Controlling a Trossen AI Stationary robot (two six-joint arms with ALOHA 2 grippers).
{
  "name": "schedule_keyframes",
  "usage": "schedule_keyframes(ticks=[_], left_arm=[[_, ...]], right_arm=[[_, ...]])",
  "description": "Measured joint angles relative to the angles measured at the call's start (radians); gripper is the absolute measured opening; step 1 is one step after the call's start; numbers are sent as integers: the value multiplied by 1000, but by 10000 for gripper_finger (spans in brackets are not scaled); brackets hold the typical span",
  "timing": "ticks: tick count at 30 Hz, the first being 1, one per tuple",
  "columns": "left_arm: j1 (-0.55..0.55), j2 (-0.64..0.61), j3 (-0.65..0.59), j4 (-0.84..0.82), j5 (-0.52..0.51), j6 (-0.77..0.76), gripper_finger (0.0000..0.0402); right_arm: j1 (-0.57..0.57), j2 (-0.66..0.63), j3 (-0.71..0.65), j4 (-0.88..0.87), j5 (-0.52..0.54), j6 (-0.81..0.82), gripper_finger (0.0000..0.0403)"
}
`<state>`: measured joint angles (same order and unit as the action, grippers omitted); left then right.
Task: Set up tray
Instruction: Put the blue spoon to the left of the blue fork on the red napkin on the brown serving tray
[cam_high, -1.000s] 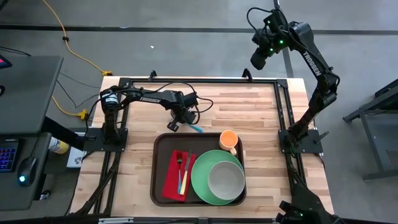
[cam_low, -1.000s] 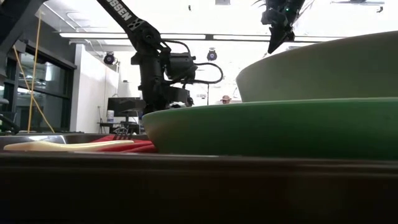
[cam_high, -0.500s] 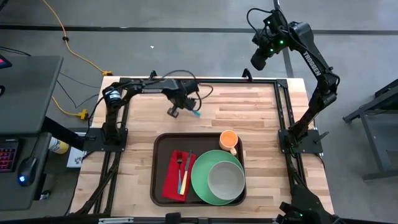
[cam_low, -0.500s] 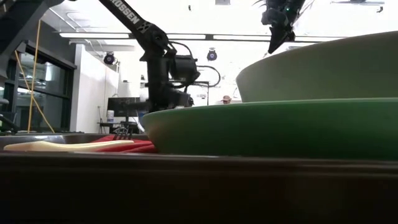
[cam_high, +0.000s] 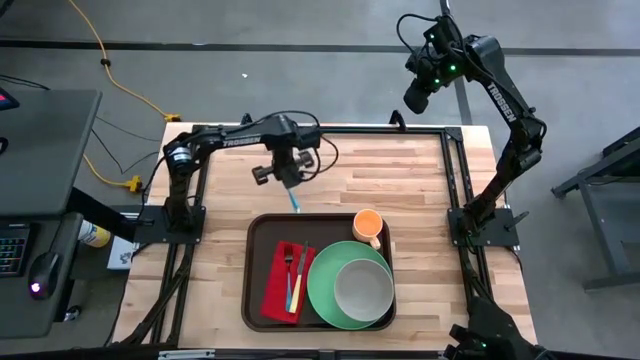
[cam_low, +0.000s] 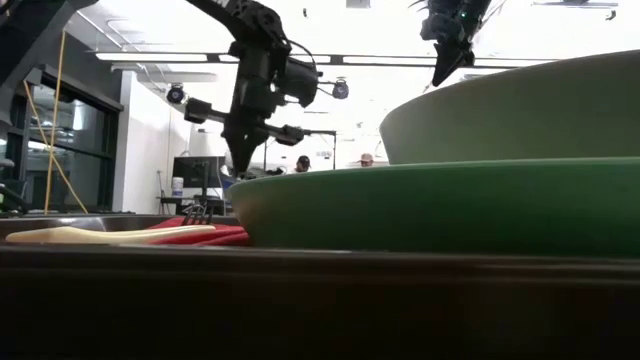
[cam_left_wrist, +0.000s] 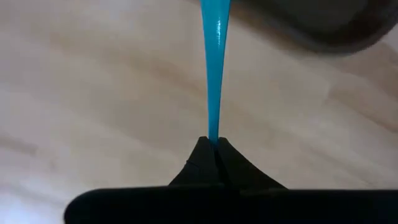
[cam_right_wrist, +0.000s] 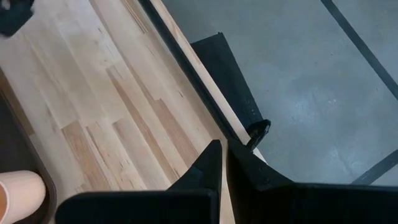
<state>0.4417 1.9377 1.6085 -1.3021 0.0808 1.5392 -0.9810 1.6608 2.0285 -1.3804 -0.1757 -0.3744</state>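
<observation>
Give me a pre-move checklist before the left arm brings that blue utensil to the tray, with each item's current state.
1. Grip: left gripper shut on the thin end of the blue utensil: ok.
2. Utensil clear of the table: it hangs from the gripper; whether its far end touches the wood, cannot tell.
3. Tray in place on the table: ok.
4. Free spot on the tray: bare upper-left part, above the red napkin, which already carries a fork: ok.
5. Obstacles near the drop: orange cup and green plate with bowl fill the right side: ok if kept left.
6. Right gripper shut, parked beyond the table: ok.
</observation>
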Motion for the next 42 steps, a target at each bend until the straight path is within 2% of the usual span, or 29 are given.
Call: schedule_keyframes(ticks=[3, 9, 21, 29, 42], left_arm=[[-34, -25, -8, -1, 46, 70, 12], [-163, -28, -8, -21, 47, 209, 12], [-437, -29, -8, -80, 102, 177, 12], [-590, -29, -8, -21, 177, -10, 12], [-738, -29, -13, 60, 172, -382, 12]], right_arm=[[0, 0, 0, 1, 0, 0, 0], [0, 0, 0, 10, 0, -1, 0], [0, 0, 0, 11, -16, -9, 0], [0, 0, 0, 27, -48, -19, 0], [0, 0, 0, 87, -134, -19, 0]])
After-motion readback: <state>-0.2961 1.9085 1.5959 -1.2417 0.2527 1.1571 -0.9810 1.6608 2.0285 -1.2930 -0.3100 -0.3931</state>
